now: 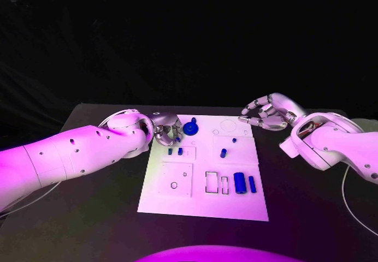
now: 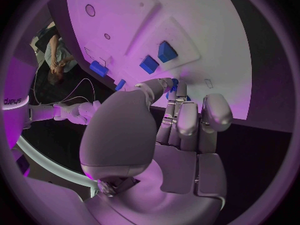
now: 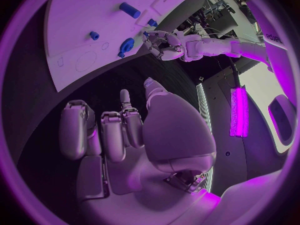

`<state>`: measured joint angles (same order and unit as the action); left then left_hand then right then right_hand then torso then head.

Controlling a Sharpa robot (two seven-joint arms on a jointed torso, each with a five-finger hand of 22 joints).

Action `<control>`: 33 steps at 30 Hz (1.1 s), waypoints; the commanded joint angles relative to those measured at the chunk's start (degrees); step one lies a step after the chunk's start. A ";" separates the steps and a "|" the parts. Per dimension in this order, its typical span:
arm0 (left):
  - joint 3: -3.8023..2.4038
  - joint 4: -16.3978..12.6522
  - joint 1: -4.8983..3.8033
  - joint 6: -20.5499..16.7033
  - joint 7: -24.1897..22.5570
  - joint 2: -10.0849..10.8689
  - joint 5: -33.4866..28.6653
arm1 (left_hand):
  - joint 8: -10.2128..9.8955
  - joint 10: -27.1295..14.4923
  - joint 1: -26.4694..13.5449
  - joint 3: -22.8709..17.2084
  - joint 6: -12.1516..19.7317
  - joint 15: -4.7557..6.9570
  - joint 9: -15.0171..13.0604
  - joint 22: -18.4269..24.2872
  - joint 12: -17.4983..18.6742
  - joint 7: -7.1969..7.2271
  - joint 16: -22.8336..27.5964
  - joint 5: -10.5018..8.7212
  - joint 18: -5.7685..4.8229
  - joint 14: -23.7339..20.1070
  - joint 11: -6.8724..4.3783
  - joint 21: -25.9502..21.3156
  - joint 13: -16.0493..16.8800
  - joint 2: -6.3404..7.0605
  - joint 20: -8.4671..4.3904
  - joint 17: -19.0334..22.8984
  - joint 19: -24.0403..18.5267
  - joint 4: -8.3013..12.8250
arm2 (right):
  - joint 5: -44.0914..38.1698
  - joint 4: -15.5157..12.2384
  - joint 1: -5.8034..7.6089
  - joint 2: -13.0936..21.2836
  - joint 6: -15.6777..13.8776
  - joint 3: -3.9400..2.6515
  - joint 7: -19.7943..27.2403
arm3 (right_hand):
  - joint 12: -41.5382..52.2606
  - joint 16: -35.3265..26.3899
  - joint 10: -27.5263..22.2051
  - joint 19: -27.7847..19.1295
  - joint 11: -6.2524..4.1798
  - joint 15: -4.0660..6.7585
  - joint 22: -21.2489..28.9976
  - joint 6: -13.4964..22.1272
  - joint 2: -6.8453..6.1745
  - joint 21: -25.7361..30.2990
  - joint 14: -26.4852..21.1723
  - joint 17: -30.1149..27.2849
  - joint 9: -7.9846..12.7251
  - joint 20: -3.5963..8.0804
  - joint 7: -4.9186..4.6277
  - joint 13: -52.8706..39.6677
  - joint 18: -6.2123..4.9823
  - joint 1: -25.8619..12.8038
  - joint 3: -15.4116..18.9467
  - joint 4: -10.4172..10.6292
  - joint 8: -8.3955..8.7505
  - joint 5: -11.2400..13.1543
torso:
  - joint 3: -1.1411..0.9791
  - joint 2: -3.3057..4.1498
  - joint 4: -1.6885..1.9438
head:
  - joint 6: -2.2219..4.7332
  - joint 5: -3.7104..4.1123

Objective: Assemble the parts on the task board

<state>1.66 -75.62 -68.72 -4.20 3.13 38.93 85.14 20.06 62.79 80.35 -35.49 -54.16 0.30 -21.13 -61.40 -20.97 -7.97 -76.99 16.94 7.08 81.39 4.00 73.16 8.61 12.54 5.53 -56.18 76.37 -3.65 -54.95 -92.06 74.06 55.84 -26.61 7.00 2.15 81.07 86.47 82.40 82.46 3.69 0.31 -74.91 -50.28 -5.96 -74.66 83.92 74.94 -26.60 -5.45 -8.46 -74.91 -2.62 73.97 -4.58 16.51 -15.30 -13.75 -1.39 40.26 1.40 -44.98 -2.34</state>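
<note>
The left hand (image 1: 164,131) covers the far left edge of the task board (image 1: 165,202), so the board under it is hidden. A small blue part (image 2: 174,85) peeks out by the fingertips (image 2: 164,83) in the left wrist view, but most of it is hidden, and whether the hand holds it is unclear. The two little blue parts (image 1: 175,151) near that hand are too small to tell their shape. The right arm (image 1: 347,150) is cut off by the right edge.

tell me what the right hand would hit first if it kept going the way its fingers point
Probably the task board: the right hand hangs beside its far right corner, fingers aimed toward it. Height above the table is unclear, so it could pass over toward the left hand.
</note>
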 commanded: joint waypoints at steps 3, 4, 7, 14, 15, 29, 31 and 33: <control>0.12 0.05 0.07 2.14 0.25 -0.20 -0.20 | -0.20 0.41 -0.57 0.30 -0.46 -0.01 0.00 0.06 0.26 0.06 -0.12 -0.46 -1.01 0.15 0.06 -0.06 -0.09 0.01 0.01 0.05 -0.34 -0.11 | -0.25 -0.05 -0.04 0.00 0.10 0.00 0.39 | -0.07 -0.21 -0.15 -0.38 -0.13 0.31 -3.24 0.05 0.63 0.35 3.79 4.82 -0.06 0.05 0.19 -6.23 -1.15 -0.08 0.25 0.04 -0.21 -0.25 | 0.03 0.00 0.01 | -0.11 0.04; 0.13 0.06 0.07 2.12 0.25 -0.21 -0.19 | -0.20 0.41 -0.57 0.30 -0.46 -0.01 0.00 0.06 0.26 0.06 -0.12 -0.46 -1.01 0.15 0.06 -0.06 -0.09 0.01 0.01 0.05 -0.34 -0.11 | -0.25 -0.04 -0.04 0.01 0.10 0.00 0.39 | -0.07 -0.21 -0.15 -0.38 -0.13 0.31 -3.24 0.05 0.63 0.35 3.79 4.82 -0.06 0.05 0.19 -6.23 -1.15 -0.08 0.25 0.04 -0.21 -0.25 | 0.02 0.00 0.04 | -0.08 0.03; 0.15 0.13 0.08 2.03 0.27 -0.24 -0.18 | -0.26 0.46 -0.67 0.38 -0.46 -0.01 0.00 0.21 0.37 0.08 -0.06 -0.56 -0.98 0.08 0.06 -0.16 -0.10 0.06 0.01 0.22 -0.43 -0.12 | -0.25 -0.04 -0.04 0.01 0.08 0.00 0.40 | -0.07 -0.21 -0.15 -0.38 -0.13 0.31 -3.24 0.05 0.63 0.35 3.79 4.82 -0.06 0.05 0.19 -6.23 -1.15 -0.08 0.25 0.04 -0.21 -0.25 | 0.00 -0.03 0.05 | -0.02 0.06; 0.17 0.22 0.09 1.51 0.47 -0.34 -0.27 | -2.10 -0.17 -1.30 0.37 1.42 -0.36 0.54 0.78 2.15 -0.45 0.00 -0.71 -0.89 -0.21 0.55 -0.58 -0.48 0.44 0.18 0.78 -0.86 -0.24 | -0.25 -0.02 -0.04 0.00 0.05 0.00 0.42 | -0.07 -0.21 -0.15 -0.38 -0.13 0.31 -3.24 0.05 0.63 0.35 3.79 4.82 -0.06 0.05 0.19 -6.23 -1.15 -0.08 0.25 0.04 -0.21 -0.25 | 0.02 0.00 0.00 | 0.02 0.00; 0.17 0.22 0.09 1.48 0.52 -0.35 -0.29 | -2.80 -0.61 -1.60 0.31 2.18 -0.61 0.79 1.07 2.83 -0.76 0.04 -0.68 -0.84 -0.32 0.82 -0.78 -0.68 0.68 0.31 1.01 -1.03 -0.37 | -0.25 -0.01 -0.04 0.00 0.04 0.00 0.42 | -0.13 -0.22 -0.19 -0.40 -0.14 0.32 -3.20 0.08 0.65 0.42 3.79 4.81 -0.06 0.06 0.19 -6.17 -1.16 -0.06 0.28 0.03 -0.22 -0.25 | 0.01 0.00 -0.01 | 0.03 -0.03; 0.17 0.12 0.10 0.25 1.22 0.03 -0.66 | -7.11 -3.29 -3.18 0.40 6.76 -1.83 2.71 3.98 6.59 -2.20 0.69 -0.59 -0.22 -1.73 2.23 -2.79 -1.66 2.52 1.17 3.87 -2.77 -1.10 | -0.32 0.15 -0.04 0.04 0.09 0.00 0.25 | -0.33 -0.31 -0.36 -0.48 -0.14 0.33 -3.06 0.14 0.66 0.63 3.75 4.64 -0.05 0.07 0.19 -5.97 -1.21 -0.03 0.34 0.01 -0.22 -0.26 | 0.03 -0.06 0.05 | 0.08 0.07; 0.17 0.06 0.10 0.04 1.26 0.13 -0.67 | -7.22 -3.41 -3.21 0.44 6.89 -1.86 2.77 4.15 6.68 -2.24 0.74 -0.59 -0.19 -1.80 2.27 -2.90 -1.68 2.54 1.18 4.05 -2.86 -1.13 | -0.36 0.17 -0.04 0.05 0.13 0.00 0.13 | -0.73 -0.43 -0.70 -0.63 -0.13 0.33 -2.83 0.22 0.62 0.96 3.68 4.33 -0.04 0.08 0.18 -5.60 -1.28 0.03 0.37 -0.02 -0.19 -0.26 | 0.03 -0.05 0.03 | 0.07 0.06; 0.16 -0.03 0.10 -0.13 1.32 0.29 -0.70 | -7.61 -3.74 -3.29 0.58 7.42 -1.92 2.95 4.52 6.88 -2.33 0.81 -0.58 -0.12 -1.97 2.32 -3.16 -1.73 2.62 1.21 4.36 -3.07 -1.21 | -0.41 0.21 -0.04 0.06 0.27 0.00 -0.12 | -4.97 -1.12 -4.21 -1.34 -0.09 0.30 -1.78 0.60 0.58 2.46 3.29 2.90 -0.02 0.08 0.13 -1.59 -1.59 0.30 0.50 -0.04 -0.13 -0.23 | 0.03 -0.03 -0.02 | 0.13 0.05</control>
<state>1.85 -75.46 -68.62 -3.76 4.16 39.22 84.82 12.54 59.27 77.41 -34.86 -46.86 -1.46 -18.19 -56.84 -14.19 -10.31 -76.48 16.42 7.08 79.63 6.24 70.03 6.92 15.01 6.67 -51.79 73.54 -4.60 -54.95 -91.87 74.05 55.90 -26.66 7.00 2.13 76.35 85.36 78.44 81.30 3.57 0.31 -74.94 -49.92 -5.78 -72.32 83.92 74.92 -26.58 -5.34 -8.36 -74.75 -3.50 74.16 -4.40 16.37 -15.29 -13.75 -1.37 40.23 1.41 -44.89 -2.28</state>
